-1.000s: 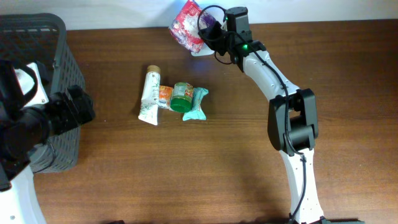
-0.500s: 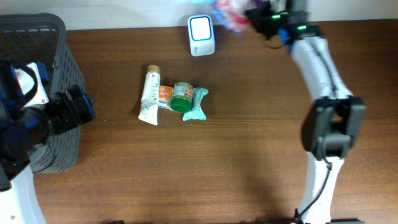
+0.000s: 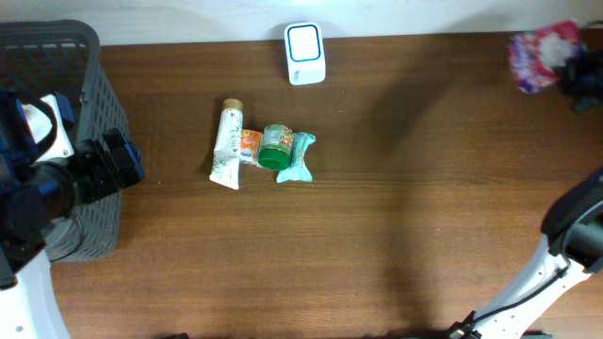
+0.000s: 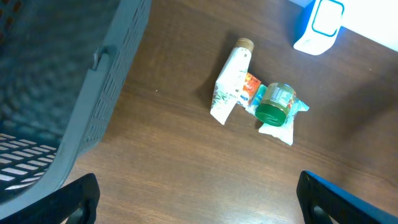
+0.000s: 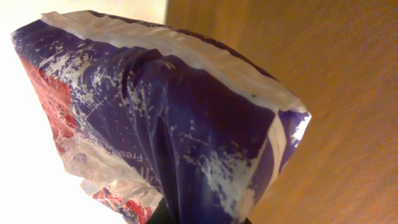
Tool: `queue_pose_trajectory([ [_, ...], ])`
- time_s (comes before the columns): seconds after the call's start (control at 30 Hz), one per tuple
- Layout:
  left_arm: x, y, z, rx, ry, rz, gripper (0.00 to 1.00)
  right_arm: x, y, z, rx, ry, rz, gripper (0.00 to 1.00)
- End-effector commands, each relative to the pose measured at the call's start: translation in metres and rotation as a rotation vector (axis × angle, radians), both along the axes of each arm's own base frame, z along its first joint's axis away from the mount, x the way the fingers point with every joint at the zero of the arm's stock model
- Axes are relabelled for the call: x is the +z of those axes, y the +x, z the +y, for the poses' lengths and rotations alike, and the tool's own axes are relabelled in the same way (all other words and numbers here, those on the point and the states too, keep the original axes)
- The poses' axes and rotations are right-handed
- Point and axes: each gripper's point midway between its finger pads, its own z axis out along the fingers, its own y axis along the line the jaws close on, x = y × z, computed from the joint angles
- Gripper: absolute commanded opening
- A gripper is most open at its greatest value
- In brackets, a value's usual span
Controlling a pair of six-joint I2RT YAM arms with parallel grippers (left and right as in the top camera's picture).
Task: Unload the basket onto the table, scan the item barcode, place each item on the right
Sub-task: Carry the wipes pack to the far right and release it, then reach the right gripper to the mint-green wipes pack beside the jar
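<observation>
Tabletop (image 3: 396,245) of dark brown wood fills the overhead view and carries everything else. At its left end stands a dark grey mesh basket (image 3: 66,66), likely there to take items once they are scanned. The left gripper (image 3: 121,162) hovers beside the basket's right wall with its jaws spread wide and nothing between them; its wrist camera looks across at the small pile of goods, so it seems parked out of the way, not working.

Far off at the table's back right corner, the right gripper (image 3: 573,68) is clenched on a crinkly snack bag (image 3: 541,55) printed in purple, red and white. Up close the bag is pinched near its lower part, with the sealed white seam uppermost and the broad printed face turned to the camera. No barcode shows on that face. The bag is held up and well apart from the white barcode scanner (image 3: 305,53), which sits at the middle of the back edge with its blue-rimmed window facing up. A scan would need the bag's code held over that window.

Near the table's centre lie the waiting items, touching one another: a white tube (image 3: 226,146) with a tan cap, a teal pouch (image 3: 300,160) and a green-lidded jar (image 3: 276,147).
</observation>
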Motion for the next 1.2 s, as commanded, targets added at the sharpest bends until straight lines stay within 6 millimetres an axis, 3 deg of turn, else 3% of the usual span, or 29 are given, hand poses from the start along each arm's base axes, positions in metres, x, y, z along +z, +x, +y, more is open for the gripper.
queue_pose_trajectory([
  [0.0, -0.001, -0.001, 0.001, 0.013, -0.006, 0.002, 0.99, -0.022, -0.011, -0.044, 0.016, -0.128, 0.014, 0.04],
  [0.1, -0.001, -0.001, 0.001, 0.013, -0.006, 0.002, 0.99, -0.042, -0.018, -0.059, 0.049, -0.176, 0.04, 0.05],
  [0.17, -0.001, -0.001, 0.001, 0.013, -0.006, 0.002, 0.99, -0.054, -0.022, -0.063, 0.066, -0.191, 0.063, 0.17],
  [0.2, -0.001, -0.001, 0.001, 0.013, -0.006, 0.002, 0.99, -0.058, -0.023, -0.063, 0.075, -0.2, 0.077, 0.18],
  [0.27, -0.001, -0.001, 0.001, 0.013, -0.006, 0.002, 0.99, -0.063, -0.029, -0.067, 0.058, -0.211, 0.115, 0.3],
  [0.3, -0.001, -0.001, 0.001, 0.013, -0.006, 0.002, 0.99, -0.063, -0.03, -0.068, 0.057, -0.212, 0.117, 0.44],
  [0.33, -0.001, -0.001, 0.001, 0.013, -0.006, 0.002, 0.99, -0.064, -0.032, -0.069, 0.056, -0.206, 0.118, 0.51],
  [0.4, -0.001, -0.001, 0.001, 0.013, -0.006, 0.002, 0.99, -0.061, -0.04, -0.071, 0.053, -0.173, 0.114, 0.6],
  [0.53, -0.001, -0.001, 0.001, 0.013, -0.006, 0.002, 0.99, -0.029, -0.059, -0.074, 0.045, -0.129, 0.067, 0.62],
  [0.63, -0.001, -0.001, 0.001, 0.013, -0.006, 0.002, 0.99, 0.028, -0.07, -0.06, 0.084, -0.102, -0.047, 0.65],
  [0.73, -0.001, -0.001, 0.001, 0.013, -0.006, 0.002, 0.99, 0.077, -0.07, -0.015, 0.241, -0.057, -0.188, 0.66],
  [0.77, -0.001, -0.001, 0.001, 0.013, -0.006, 0.002, 0.99, 0.093, -0.071, 0.024, 0.358, -0.02, -0.228, 0.68],
  [0.8, -0.001, -0.001, 0.001, 0.013, -0.006, 0.002, 0.99, 0.097, -0.072, 0.054, 0.453, -0.006, -0.233, 0.71],
  [0.87, -0.001, -0.001, 0.001, 0.013, -0.006, 0.002, 0.99, 0.089, -0.073, 0.104, 0.617, 0.001, -0.2, 0.78],
  [0.9, -0.001, -0.001, 0.001, 0.013, -0.006, 0.002, 0.99, 0.081, -0.074, 0.144, 0.762, -0.006, -0.183, 0.98],
  [1.03, -0.001, -0.001, 0.001, 0.013, -0.006, 0.002, 0.99, 0.047, -0.073, 0.226, 1.008, -0.081, -0.024, 0.99],
  [1.07, -0.001, -0.001, 0.001, 0.013, -0.006, 0.002, 0.99, 0.035, -0.073, 0.263, 1.099, -0.105, 0.028, 0.99],
  [1.17, -0.001, -0.001, 0.001, 0.013, -0.006, 0.002, 0.99, 0.022, -0.079, 0.327, 1.258, -0.151, 0.081, 0.99],
])
